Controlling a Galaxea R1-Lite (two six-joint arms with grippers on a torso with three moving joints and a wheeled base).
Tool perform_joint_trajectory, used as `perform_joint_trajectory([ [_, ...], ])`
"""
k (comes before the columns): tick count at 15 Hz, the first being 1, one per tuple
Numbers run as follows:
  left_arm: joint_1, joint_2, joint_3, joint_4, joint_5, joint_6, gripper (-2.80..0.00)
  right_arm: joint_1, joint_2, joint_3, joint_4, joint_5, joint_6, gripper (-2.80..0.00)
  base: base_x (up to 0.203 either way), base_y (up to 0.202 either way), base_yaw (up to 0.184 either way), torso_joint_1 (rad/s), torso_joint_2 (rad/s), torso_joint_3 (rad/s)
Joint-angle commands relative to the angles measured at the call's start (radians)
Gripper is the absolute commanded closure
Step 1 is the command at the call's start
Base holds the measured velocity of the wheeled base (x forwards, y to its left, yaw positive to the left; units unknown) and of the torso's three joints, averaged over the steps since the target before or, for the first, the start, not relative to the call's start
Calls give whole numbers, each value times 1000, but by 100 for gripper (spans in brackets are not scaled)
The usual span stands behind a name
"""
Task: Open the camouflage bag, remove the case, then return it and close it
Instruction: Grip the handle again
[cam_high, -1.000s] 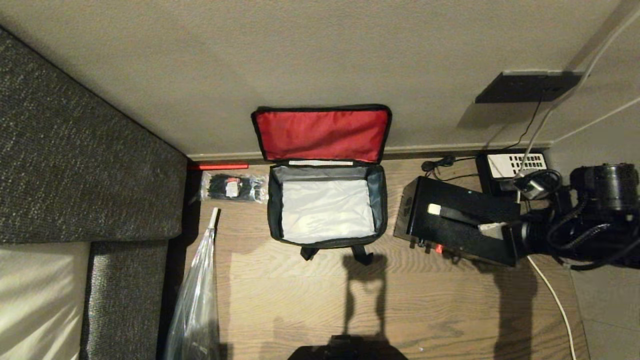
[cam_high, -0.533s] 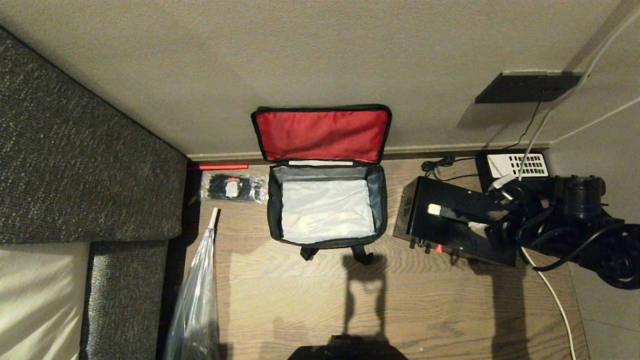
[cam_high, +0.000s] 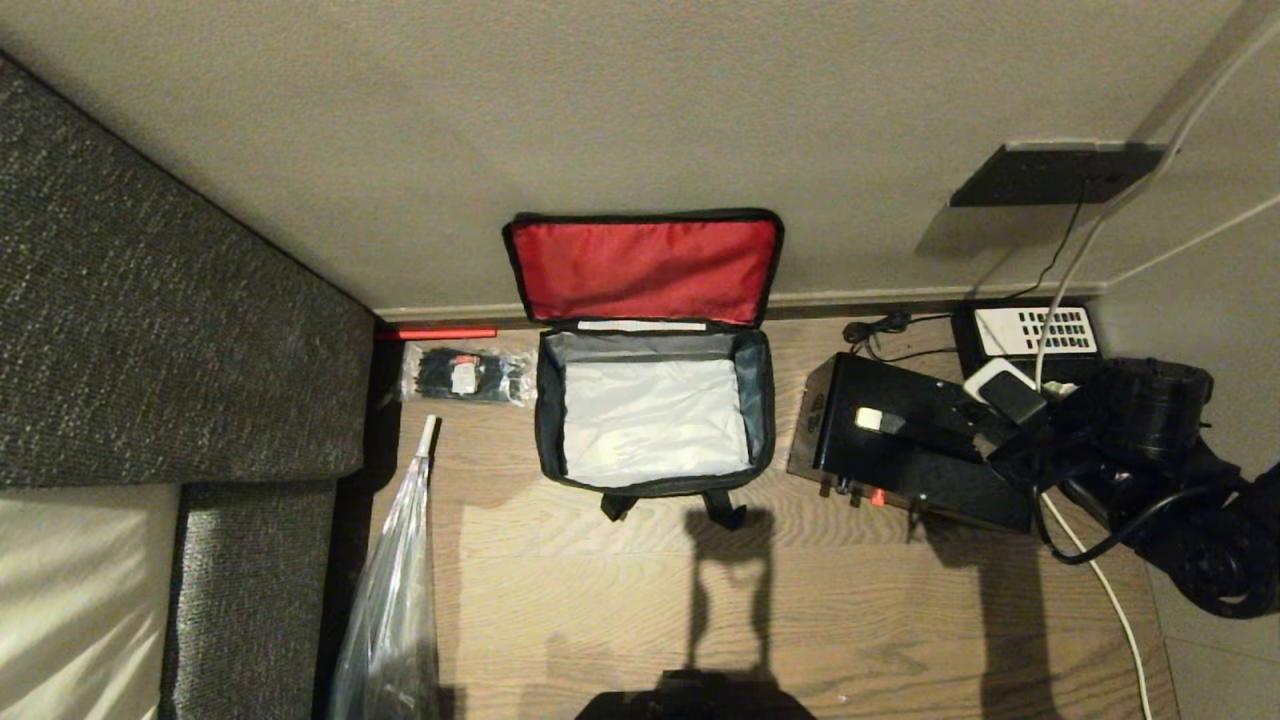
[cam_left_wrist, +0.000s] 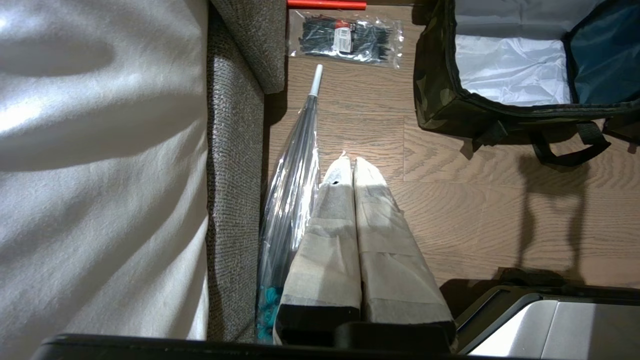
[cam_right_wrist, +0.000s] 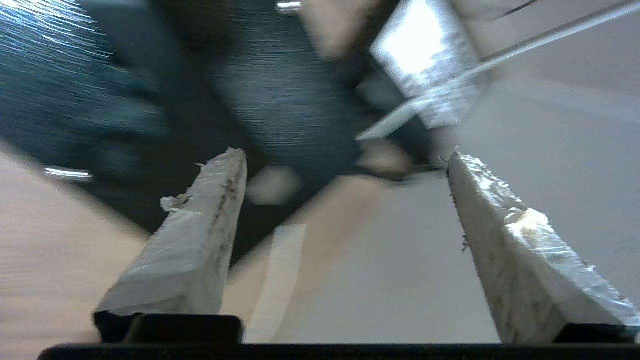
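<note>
The camouflage bag (cam_high: 764, 400) stands open on the wooden floor against the wall. Its red-lined lid (cam_high: 645, 268) leans back and its grey-white inside is empty. Its camouflage side (cam_left_wrist: 440, 90) also shows in the left wrist view. The black case (cam_high: 900, 465) lies on the floor to the right of the bag, with a pale sticker on its top. My right gripper (cam_high: 1003, 418) hangs open over the case's right end, holding nothing. Its fingers (cam_right_wrist: 344, 156) stand wide apart, and the dark case (cam_right_wrist: 280, 90) is blurred beyond them. My left gripper (cam_left_wrist: 348, 162) is shut, parked over the floor beside the sofa.
A grey sofa (cam_high: 150, 300) fills the left. A packet of black ties (cam_high: 465, 375) and a clear plastic-wrapped thing (cam_high: 395, 590) lie left of the bag. A black telephone with a white keypad (cam_high: 1030, 330) sits behind the case. A white cable (cam_high: 1110, 600) crosses the floor at the right.
My right gripper has gone from shut at the case's top to wide open. Its wrist has rolled and the arm has swung lower right. The case and bag have stayed put.
</note>
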Motion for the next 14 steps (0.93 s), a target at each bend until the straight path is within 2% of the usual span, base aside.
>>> perform_joint_trajectory([
  [1, 0, -2, 3, 0, 0, 0, 0, 36, 51, 84, -236, -43, -240, -280, 0, 0, 0, 0, 0, 0],
  [5, 0, -2, 3, 0, 0, 0, 0, 82, 73, 160, -265, -46, -274, -280, 0, 0, 0, 0, 0, 0],
  [7, 0, -2, 3, 0, 0, 0, 0, 92, 120, 124, -292, -53, -302, -280, 0, 0, 0, 0, 0, 0],
  [11, 0, -2, 3, 0, 0, 0, 0, 91, 221, 103, -363, -104, -302, -280, 0, 0, 0, 0, 0, 0],
  [14, 0, -2, 3, 0, 0, 0, 0, 90, 241, 43, -373, -110, -313, -280, 0, 0, 0, 0, 0, 0],
])
